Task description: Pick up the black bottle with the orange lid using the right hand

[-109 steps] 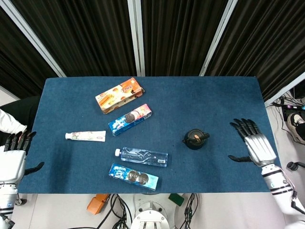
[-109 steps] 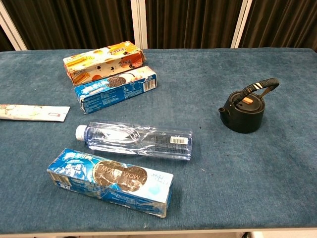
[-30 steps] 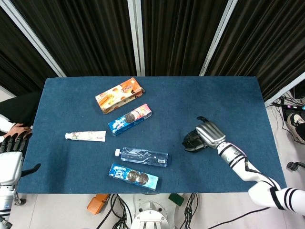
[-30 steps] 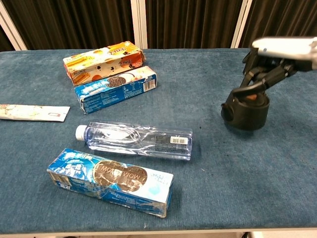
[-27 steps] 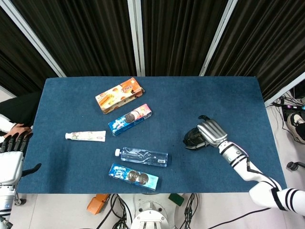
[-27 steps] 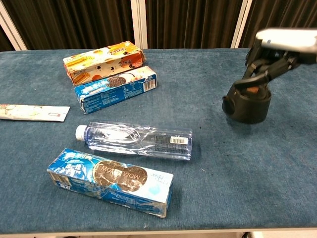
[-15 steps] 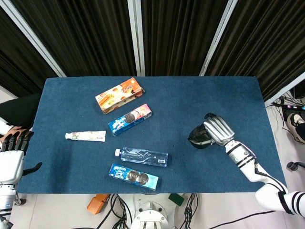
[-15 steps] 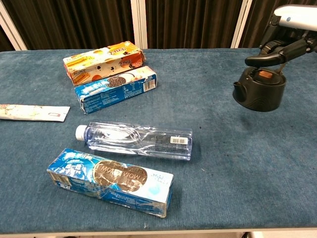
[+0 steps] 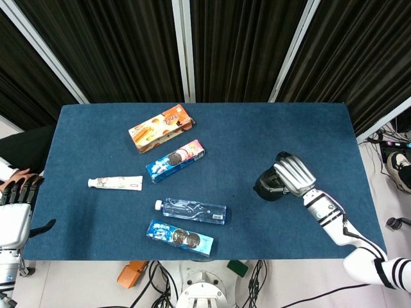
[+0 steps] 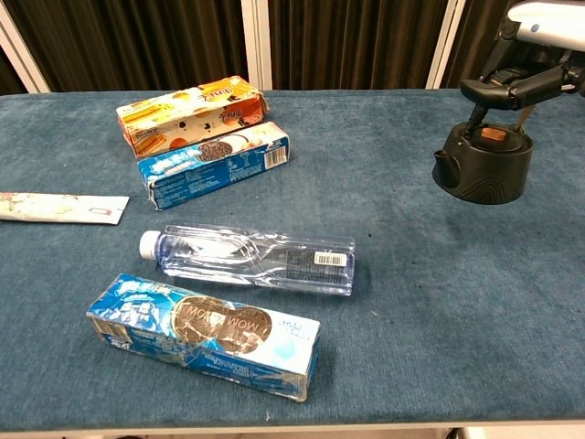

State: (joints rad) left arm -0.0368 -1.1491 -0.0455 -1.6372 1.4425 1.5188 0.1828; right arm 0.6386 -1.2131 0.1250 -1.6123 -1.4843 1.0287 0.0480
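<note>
The black bottle (image 10: pixel 483 172) with the orange lid (image 10: pixel 494 134) hangs by its carrying loop above the blue cloth at the right. My right hand (image 10: pixel 530 57) holds that loop from above, fingers curled round it. From the head view the same right hand (image 9: pixel 293 176) covers most of the bottle (image 9: pixel 266 187), only its left side showing. My left hand (image 9: pixel 14 212) rests off the table's left edge, fingers apart, holding nothing.
An orange snack box (image 9: pixel 161 128), a blue cookie box (image 9: pixel 174 160), a white tube (image 9: pixel 115 183), a clear water bottle (image 9: pixel 192 210) and a blue cookie pack (image 9: pixel 180 237) lie on the blue table (image 9: pixel 257 135), left of the bottle.
My right hand came in from the table's right edge, took the bottle's loop and lifted it off the cloth, carrying it slightly right. In the last half second it rose a little more.
</note>
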